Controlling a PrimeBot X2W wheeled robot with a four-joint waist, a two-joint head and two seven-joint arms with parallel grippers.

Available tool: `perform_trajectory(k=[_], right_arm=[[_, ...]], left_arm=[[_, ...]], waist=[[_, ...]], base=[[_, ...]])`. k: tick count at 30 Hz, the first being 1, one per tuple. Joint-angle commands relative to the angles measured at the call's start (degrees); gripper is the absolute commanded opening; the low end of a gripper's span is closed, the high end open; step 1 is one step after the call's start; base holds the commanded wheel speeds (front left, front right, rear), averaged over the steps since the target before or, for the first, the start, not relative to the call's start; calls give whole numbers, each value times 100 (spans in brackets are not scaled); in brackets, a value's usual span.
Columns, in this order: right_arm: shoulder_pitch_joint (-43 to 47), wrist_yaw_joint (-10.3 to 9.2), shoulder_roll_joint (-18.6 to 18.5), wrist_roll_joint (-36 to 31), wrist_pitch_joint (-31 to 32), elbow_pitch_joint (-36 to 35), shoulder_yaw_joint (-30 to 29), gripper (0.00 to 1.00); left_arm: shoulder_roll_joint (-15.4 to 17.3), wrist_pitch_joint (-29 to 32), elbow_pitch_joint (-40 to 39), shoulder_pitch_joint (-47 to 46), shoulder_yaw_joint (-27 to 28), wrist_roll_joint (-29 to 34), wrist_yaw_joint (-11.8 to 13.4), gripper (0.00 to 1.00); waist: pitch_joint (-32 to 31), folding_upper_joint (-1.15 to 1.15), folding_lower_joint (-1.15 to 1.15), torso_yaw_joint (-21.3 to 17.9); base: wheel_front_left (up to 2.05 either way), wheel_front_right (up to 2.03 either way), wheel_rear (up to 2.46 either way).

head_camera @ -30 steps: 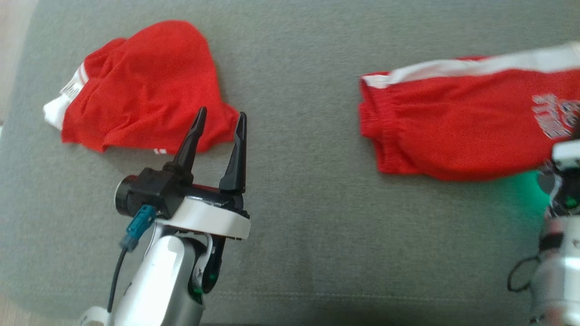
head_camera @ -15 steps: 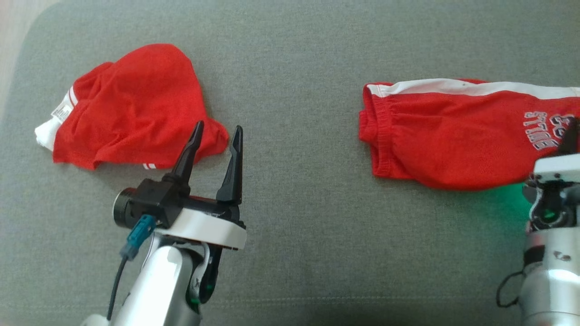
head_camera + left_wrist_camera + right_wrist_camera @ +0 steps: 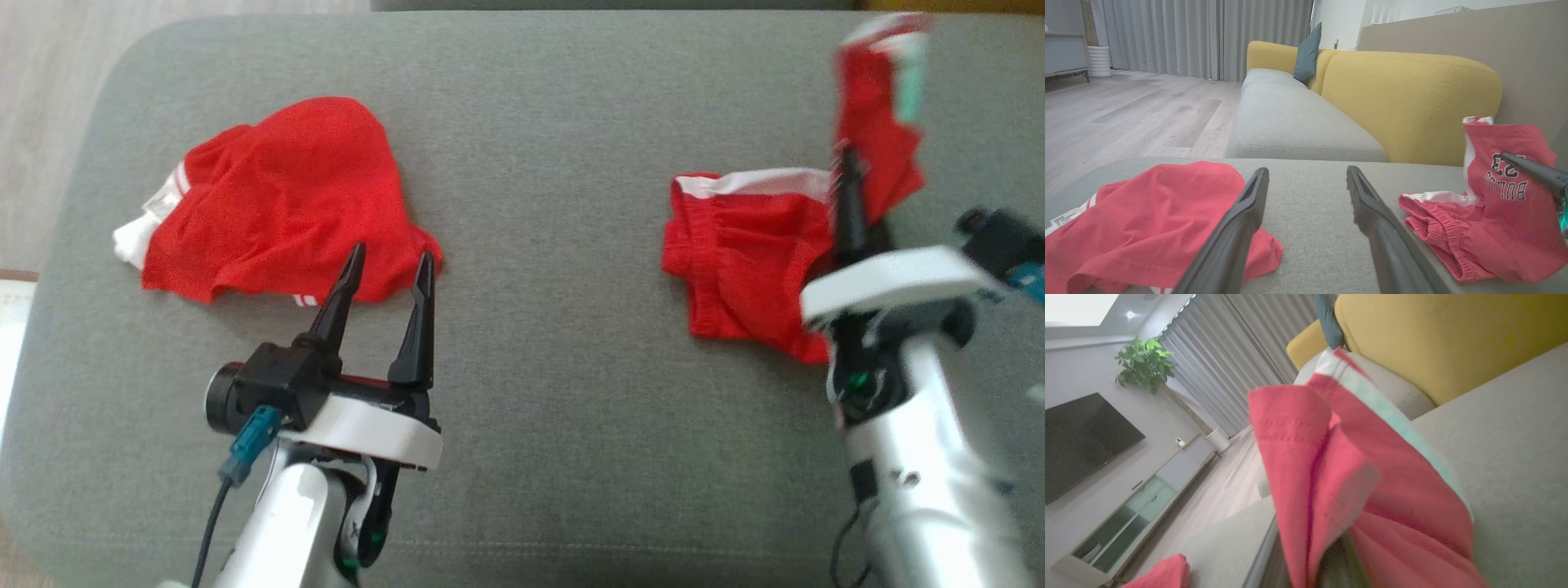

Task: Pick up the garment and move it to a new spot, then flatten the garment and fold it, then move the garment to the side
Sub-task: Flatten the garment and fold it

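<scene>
Gripping the shorts [image 3: 743, 261], the right gripper [image 3: 845, 163] had its fingers shut tight on a fold of the red cloth. The pinched part stood raised off the cushion [image 3: 555, 204], white side stripe running up it; the head view was blurred there. The waistband end lay bunched on the cushion, on the right side of the seat.

The left wrist view showed the raised panel of the shorts [image 3: 1494, 228] hanging upright with dark printed lettering on it, and one dark finger of the right gripper [image 3: 1531, 169] against the print. In the right wrist view the shorts [image 3: 1372, 477] draped across the lens, hiding most of the fingers.

The left gripper [image 3: 390, 255] had its fingers spread wide, nothing between them. It hovered over bare cushion, tips at the near edge of the shirt [image 3: 286, 204]; contact couldn't be told. In its own view the left gripper [image 3: 1307, 171] framed open cushion, the shirt [image 3: 1147, 212] just beside its left finger.

The shirt lay crumpled on the left side of the cushion, white trim and a label at its far left end. Shirt and shorts were well apart, bare cushion between. A yellow backrest [image 3: 1408, 98] stood behind the cushion; wood floor [image 3: 49, 82] showed at left.
</scene>
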Motion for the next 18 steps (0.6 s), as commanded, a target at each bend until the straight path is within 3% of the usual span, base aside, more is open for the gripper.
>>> perform_trajectory(k=[1,13,14,15,18], right_arm=[[52,44,-10,-43,30,-182,317,0],[442,44,-9,-279,193,2,916,0],[475,44,-18,-364,253,67,945,7],[498,44,-39,-496,295,126,993,96],[531,44,-44,-686,322,180,1079,100]], left_arm=[[48,-29,-183,-111,176,-37,28,100],[48,-29,-193,33,223,-71,73,100],[48,-29,-193,44,224,-72,76,100],[48,-29,-194,55,222,-74,81,100],[48,-29,-191,60,215,-76,91,100]], waist=[[-51,0,0,91],[-146,0,0,234],[-152,0,0,225],[-156,0,0,216],[-158,0,0,197]], base=[[0,0,0],[0,0,0],[0,0,0],[0,0,0],[0,0,0]])
